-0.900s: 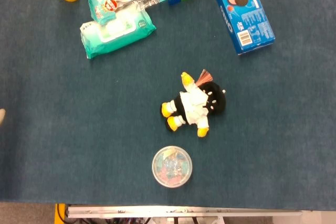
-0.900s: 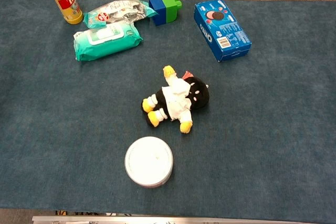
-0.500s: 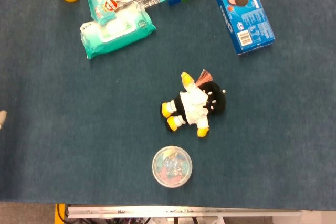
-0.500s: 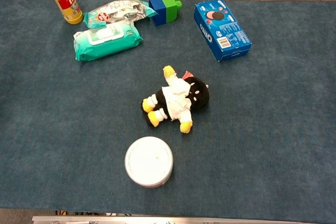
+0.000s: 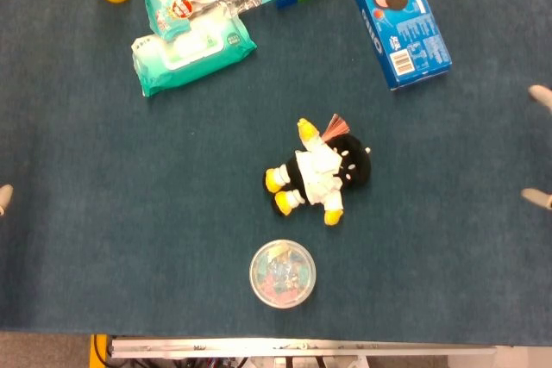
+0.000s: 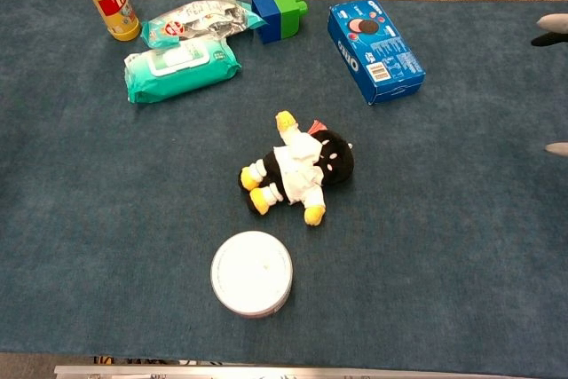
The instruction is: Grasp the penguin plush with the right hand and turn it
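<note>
Right hand (image 5: 539, 148) just nosing in at the right edge of both views: only pale fingertips (image 5: 540, 96) showing, spread well apart, nothing between them. Palm out of frame, so the full opening impossible to judge, but clearly empty. Left hand (image 5: 4, 196) a mere sliver at the left edge, state not readable.

Penguin plush (image 5: 317, 174) well apart from the right hand, off toward table centre, lying flat on the blue cloth (image 5: 129, 213). Long axis running across: black head on the side nearer the right hand, yellow feet pointing away from it, one yellow flipper up toward the far side, one down toward the near edge.

Risks, as a guess: soft, squashy body, so a shallow pinch on the head likely to slip mid-turn. Round lidded container (image 5: 282, 274) just nearer than the plush, easy to knock with a low sweep. Oreo box (image 5: 400, 22) sitting in the hand's path, probably at risk.
</note>
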Controlling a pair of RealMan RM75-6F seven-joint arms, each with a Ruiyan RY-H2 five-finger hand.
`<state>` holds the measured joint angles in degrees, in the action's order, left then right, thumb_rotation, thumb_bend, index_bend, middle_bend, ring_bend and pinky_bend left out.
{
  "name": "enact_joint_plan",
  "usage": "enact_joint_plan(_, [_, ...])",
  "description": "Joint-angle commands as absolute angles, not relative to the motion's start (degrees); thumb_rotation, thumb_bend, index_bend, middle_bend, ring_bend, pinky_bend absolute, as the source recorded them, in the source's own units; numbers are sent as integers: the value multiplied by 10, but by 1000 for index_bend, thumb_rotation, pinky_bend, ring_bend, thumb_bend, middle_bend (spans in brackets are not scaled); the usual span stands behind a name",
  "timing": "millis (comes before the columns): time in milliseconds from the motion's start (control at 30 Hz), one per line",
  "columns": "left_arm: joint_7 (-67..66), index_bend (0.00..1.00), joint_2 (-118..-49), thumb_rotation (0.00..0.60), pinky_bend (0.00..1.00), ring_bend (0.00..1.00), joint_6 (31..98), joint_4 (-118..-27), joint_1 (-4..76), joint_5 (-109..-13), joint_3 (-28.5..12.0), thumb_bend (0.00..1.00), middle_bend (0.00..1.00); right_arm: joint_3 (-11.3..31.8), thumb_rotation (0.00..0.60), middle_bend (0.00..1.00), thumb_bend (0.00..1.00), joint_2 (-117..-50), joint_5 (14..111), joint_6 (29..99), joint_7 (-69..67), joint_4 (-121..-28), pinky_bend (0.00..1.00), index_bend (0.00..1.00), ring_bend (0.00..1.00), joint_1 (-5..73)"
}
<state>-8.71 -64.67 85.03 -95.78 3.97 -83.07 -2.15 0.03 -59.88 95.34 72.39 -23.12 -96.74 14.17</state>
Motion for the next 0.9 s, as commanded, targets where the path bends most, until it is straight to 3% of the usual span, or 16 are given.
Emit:
enact_joint_plan(33, [-86,33,-646,600,48,94,851,-959,39,-830,-21,216,86,1,600,101,0,-632,962,682,-317,-956,55,17,10,184])
enact_joint_plan(167, [-85,33,-644,600,48,95,851,-961,37,-831,-20,217,86,-4,589,53,0,-653,959,639,-378,-946,0,1,0,215])
enact_joint_plan(400, [-83,33,-642,600,48,97,849,-963,36,-830,-17,217,86,-4,379,3,0,-696,949,583,-462,-923,0,0,0,264])
enact_joint_plan(533, [-81,33,-641,600,48,97,847,-963,35,-830,-15,216,86,-1,309,0,0,-734,952,579,-499,-893,0,0,0,282])
enact_joint_plan(900, [-68,33,-636,600,48,98,843,-962,35,-833,-13,217,86,-2,294,0,0,-834,953,558,-562,-796,0,0,0,329])
